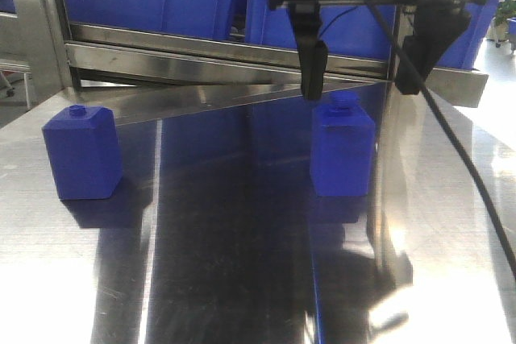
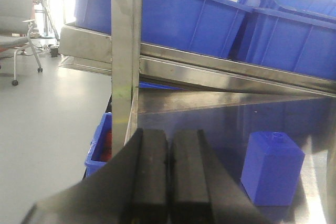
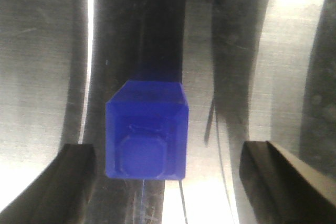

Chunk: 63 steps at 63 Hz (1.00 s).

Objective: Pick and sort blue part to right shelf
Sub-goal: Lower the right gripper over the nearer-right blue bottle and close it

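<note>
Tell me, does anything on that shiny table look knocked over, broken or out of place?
Nothing stands out. The blue part and the squatter blue block both stand upright and apart on the steel table, with no visible damage or spill. The right arm's jaws hang open over the blue part.

Harsh glare on steel tabletop [image 1: 81,279]; soft focus, dark reflections.

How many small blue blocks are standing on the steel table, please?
2. One blue block stands at the left of the table; the blue part stands right of centre, beneath the open right hand. More could be hidden outside these views.
</note>
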Tool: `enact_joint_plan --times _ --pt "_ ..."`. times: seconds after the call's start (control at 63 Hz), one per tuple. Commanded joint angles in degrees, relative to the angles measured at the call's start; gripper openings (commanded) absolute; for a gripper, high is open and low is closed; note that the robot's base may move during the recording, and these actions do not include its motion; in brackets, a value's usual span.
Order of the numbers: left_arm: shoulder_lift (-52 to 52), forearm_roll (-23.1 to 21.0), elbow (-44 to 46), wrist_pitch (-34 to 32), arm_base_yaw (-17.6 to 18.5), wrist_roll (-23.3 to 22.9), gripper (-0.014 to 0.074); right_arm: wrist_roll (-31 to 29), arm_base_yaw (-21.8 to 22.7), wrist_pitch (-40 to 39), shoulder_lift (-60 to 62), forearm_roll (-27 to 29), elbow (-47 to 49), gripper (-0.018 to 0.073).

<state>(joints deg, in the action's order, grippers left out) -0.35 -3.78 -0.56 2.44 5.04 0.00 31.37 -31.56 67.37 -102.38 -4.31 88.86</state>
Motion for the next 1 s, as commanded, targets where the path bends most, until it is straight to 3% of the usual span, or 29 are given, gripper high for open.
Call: enact_joint_plan --times 0.0,0.985 --pt "-1.38 -0.5 -1.22 -4.56 0.41 -0.4 0.0123 0.42 -0.1 -0.92 2.06 -0.4 2.11 0.0627" --pt "-1.38 -0.5 -1.22 -4.56 0.41 -0.4 0.0123 2.4 -0.81 -4.31 -4.26 1.58 0.79 0.0627"
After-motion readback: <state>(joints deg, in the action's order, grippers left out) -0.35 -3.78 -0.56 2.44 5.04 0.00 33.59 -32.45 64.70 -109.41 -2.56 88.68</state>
